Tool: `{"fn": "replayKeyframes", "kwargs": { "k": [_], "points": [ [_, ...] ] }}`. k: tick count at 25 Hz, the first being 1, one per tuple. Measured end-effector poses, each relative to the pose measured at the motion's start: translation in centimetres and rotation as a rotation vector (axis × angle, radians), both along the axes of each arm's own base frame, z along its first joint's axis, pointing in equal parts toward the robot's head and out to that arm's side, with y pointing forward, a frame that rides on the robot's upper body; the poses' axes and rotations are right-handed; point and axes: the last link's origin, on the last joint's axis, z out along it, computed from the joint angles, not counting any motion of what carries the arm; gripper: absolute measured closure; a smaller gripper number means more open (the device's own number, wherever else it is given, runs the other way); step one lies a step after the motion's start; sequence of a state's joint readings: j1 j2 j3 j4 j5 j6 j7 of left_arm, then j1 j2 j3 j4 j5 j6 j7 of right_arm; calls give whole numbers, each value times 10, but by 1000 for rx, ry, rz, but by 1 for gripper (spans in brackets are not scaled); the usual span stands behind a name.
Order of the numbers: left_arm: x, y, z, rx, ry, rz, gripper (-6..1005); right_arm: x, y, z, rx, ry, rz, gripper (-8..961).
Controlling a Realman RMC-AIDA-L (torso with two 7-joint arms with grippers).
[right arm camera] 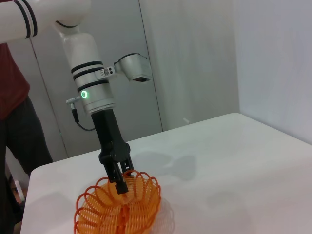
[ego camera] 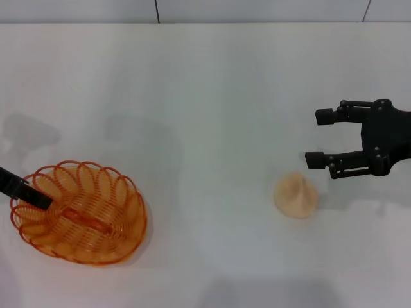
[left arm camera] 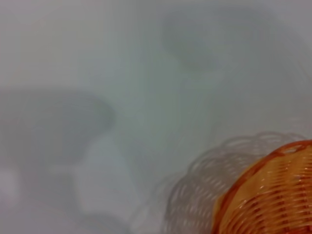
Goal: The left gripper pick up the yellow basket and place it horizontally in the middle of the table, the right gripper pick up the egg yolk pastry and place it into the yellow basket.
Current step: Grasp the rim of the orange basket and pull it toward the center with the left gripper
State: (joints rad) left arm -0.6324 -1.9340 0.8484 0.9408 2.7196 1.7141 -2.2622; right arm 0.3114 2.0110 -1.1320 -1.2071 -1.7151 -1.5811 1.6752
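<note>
The yellow basket (ego camera: 83, 215) is at the near left of the white table (ego camera: 205, 90). My left gripper (ego camera: 37, 196) reaches in from the left edge and is closing on the basket's rim. The right wrist view shows the left gripper (right arm camera: 121, 184) astride the rim from above, with the basket (right arm camera: 117, 212) tilted. In the left wrist view the basket (left arm camera: 273, 195) casts a shadow offset on the table. The egg yolk pastry (ego camera: 296, 194) lies at the near right. My right gripper (ego camera: 316, 138) is open and empty, just behind and right of the pastry.
A person in a red shirt (right arm camera: 9, 73) stands beyond the table's far corner in the right wrist view. The table's back edge meets a wall (ego camera: 257, 9).
</note>
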Motion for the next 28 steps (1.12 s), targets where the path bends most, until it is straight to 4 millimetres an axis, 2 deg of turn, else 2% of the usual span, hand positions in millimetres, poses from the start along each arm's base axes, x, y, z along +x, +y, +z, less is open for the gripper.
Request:
{"fn": "replayKeyframes", "kwargs": {
  "k": [21,24,28],
  "points": [
    [1,4,-10,-27,36,-14,763,0,1,0,4,-4,-2,99],
    [1,4,-10,-29,42,-17,845,0,2,0,5,-4,0,99],
    [3,6,-9,-24,50,-28,863,-2,3,0,6,-4,4,99]
  ]
}}
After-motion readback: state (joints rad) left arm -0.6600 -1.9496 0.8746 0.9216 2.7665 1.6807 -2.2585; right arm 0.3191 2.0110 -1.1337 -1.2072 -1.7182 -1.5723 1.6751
